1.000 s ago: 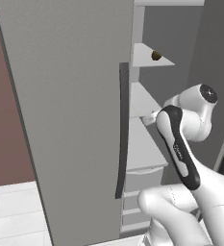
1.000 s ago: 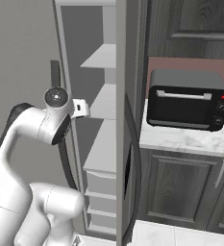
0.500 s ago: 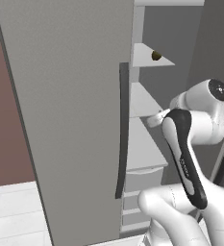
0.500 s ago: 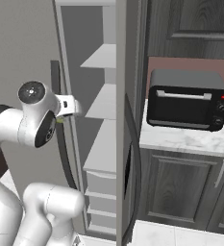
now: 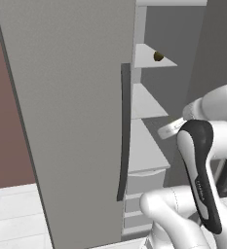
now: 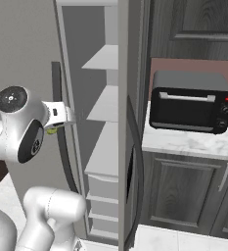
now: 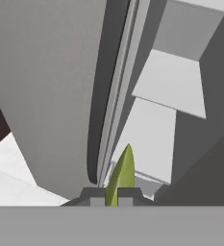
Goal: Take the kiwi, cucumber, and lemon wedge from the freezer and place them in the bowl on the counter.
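A: Which step is in hand?

B: Carrying one item out of the freezer (image 5: 76, 107). In the hand view the gripper (image 7: 112, 198) has its jaws nearly closed on a thin, pointed, yellow-green piece (image 7: 120, 175). By shape I judge it the lemon wedge; a speck of the same colour shows under the wrist in the right base view (image 6: 51, 130).

A: Where is the hand relative to the freezer?

B: Outside the compartment, just in front of the open shelves (image 6: 104, 105), near the closed left door's long dark handle (image 5: 123, 131). The freezer door stands open to the right.

A: The other task items?

B: The kiwi (image 5: 158, 56) sits on a high shelf at the far side of the interior. I cannot find the cucumber in these frames.

A: And the bowl?

B: Not located. The desk (image 6: 193, 142) lies to the right of the freezer and carries a black toaster oven (image 6: 191, 101); I see no bowl on the part visible.

A: What does the next move call for?

B: Judgement only: swing right, clear of the freezer's side wall (image 6: 123, 117), probably with a base shift until the bowl comes into sight. Keep the jaws tight, since the wedge is thin and could slip. Then lower it over the bowl and release, and return for the kiwi.
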Robot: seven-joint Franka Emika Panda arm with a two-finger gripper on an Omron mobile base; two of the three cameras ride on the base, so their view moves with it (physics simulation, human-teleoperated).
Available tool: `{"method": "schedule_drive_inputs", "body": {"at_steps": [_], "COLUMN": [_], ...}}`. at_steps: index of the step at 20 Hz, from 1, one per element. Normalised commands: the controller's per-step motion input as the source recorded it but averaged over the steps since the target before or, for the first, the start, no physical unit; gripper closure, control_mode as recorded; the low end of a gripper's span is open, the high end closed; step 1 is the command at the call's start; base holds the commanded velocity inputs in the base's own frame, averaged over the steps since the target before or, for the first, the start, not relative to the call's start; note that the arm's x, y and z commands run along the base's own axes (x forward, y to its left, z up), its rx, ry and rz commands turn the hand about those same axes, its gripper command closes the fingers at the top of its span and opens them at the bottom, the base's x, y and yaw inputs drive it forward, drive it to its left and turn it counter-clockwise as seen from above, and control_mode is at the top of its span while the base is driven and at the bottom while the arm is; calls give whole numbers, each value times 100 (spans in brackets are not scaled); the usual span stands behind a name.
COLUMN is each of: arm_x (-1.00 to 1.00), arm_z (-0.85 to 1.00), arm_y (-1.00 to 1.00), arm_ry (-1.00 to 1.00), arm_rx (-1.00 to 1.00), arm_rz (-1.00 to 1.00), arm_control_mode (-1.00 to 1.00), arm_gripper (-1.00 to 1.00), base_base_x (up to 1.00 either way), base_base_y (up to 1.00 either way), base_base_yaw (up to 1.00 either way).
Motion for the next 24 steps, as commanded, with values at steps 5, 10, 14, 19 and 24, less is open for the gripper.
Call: {"method": "schedule_drive_inputs", "body": {"at_steps": [5, 10, 14, 19, 24], "arm_x": [-14, 0, 0, 0, 0], "arm_z": [0, 0, 0, 0, 0], "arm_y": [0, 0, 0, 0, 0], "arm_ry": [2, 0, 0, 0, 0], "arm_rx": [-1, 0, 0, 0, 0], "arm_rz": [0, 0, 0, 0, 0], "arm_control_mode": [-100, 100, 100, 100, 100], "arm_gripper": [100, 100, 100, 100, 100], "base_base_x": [0, -6, -66, -99, -86], "base_base_y": [0, 0, -2, -4, -9], "base_base_yaw": [0, 0, 0, 0, -1]}}
